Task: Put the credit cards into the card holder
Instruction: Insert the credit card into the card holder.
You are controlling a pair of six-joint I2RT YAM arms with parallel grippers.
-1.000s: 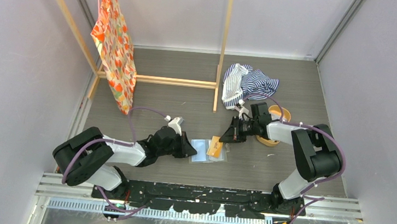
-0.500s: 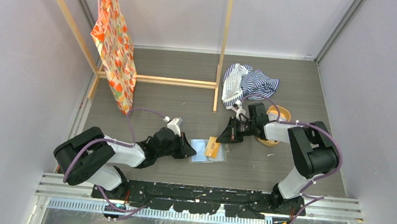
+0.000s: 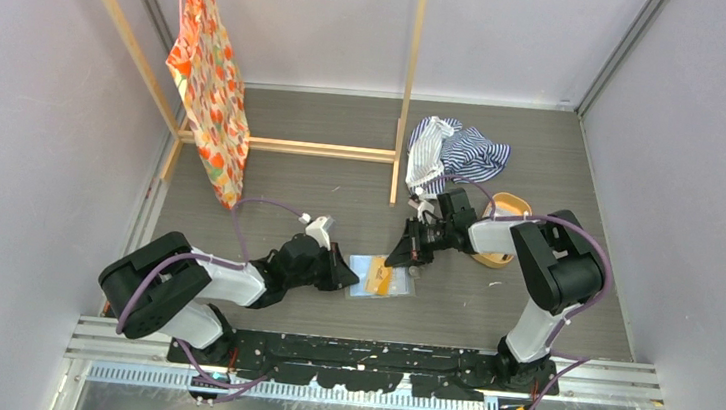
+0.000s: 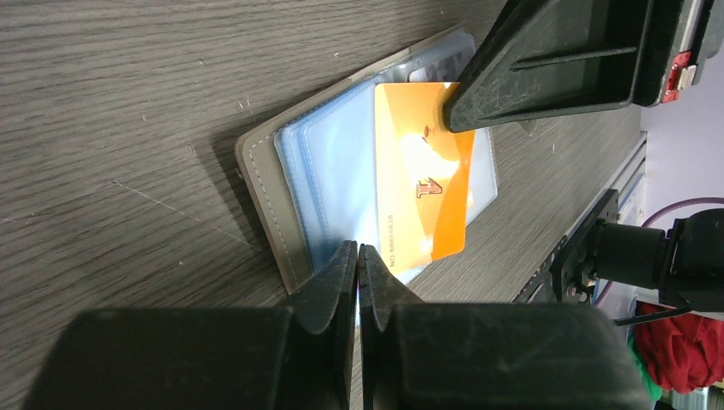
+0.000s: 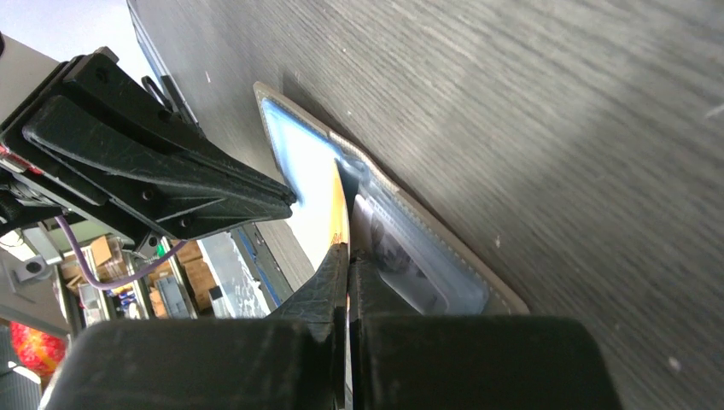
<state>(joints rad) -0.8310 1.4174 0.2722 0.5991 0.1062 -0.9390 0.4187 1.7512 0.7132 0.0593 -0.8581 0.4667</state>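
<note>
The grey-taupe card holder (image 3: 372,278) (image 4: 263,184) lies open on the table, its clear bluish sleeves (image 4: 329,184) facing up. One orange credit card (image 4: 418,184) (image 3: 387,281) lies slanted over the sleeves. My right gripper (image 5: 348,252) (image 3: 397,260) is shut on the card's far corner, the card's edge (image 5: 341,218) showing between the fingers. My left gripper (image 4: 359,252) (image 3: 351,280) is shut at the holder's near left edge, pinching a thin sleeve leaf. Another card shows in the holder's right-hand clear sleeve.
A striped cloth (image 3: 456,152) lies at the back behind the right arm, with an oval orange-tan tray (image 3: 508,205) beside that arm's wrist. A wooden frame (image 3: 408,89) with a patterned bag (image 3: 212,85) hanging from it stands at the back left.
My right gripper has moved left and nearer with the orange card, bringing it lower over the sleeves. The left jaws have closed the last bit.
</note>
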